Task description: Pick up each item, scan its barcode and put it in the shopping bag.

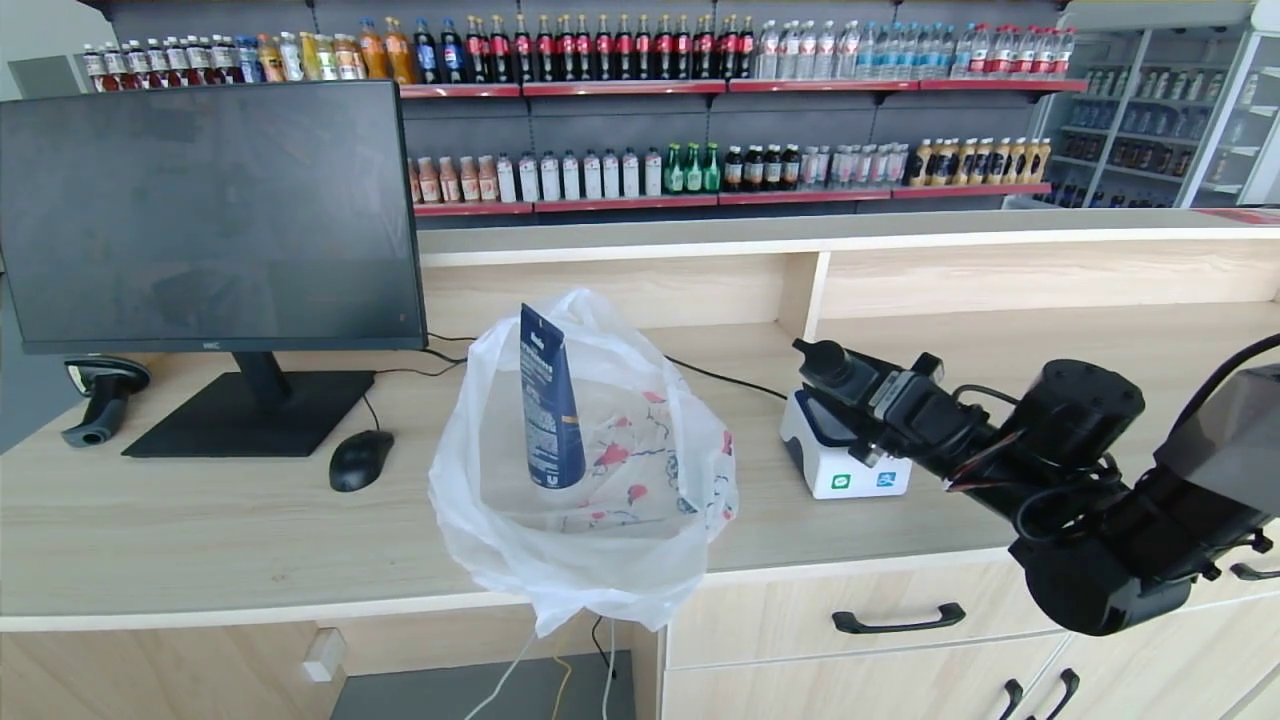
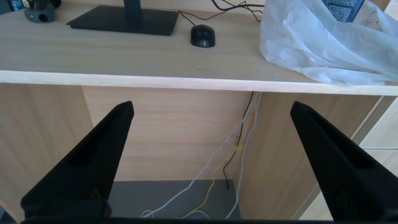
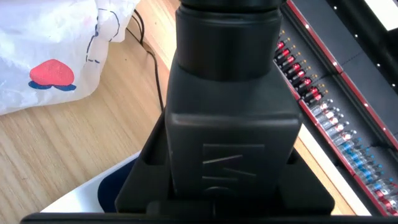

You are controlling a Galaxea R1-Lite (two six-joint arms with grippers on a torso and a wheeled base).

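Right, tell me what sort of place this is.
Probably a convenience-store checkout: shelves of bottled drinks behind, a handheld scanner beside the monitor on the wooden counter, and a shopping bag holding a tube.

Mouth of translucent white plastic shopping bag [image 1: 470,500] gapes upward. The dark blue tube [image 1: 550,400] stands upright inside, left of centre, with free room to its right. Light wood counter [image 1: 200,540] is bare in front of the black computer mouse [image 1: 360,458] and black flat-stand monitor [image 1: 210,215]. White box-shaped barcode scanner [image 1: 845,470] sits near the bag's right side, leaving a slim gap.
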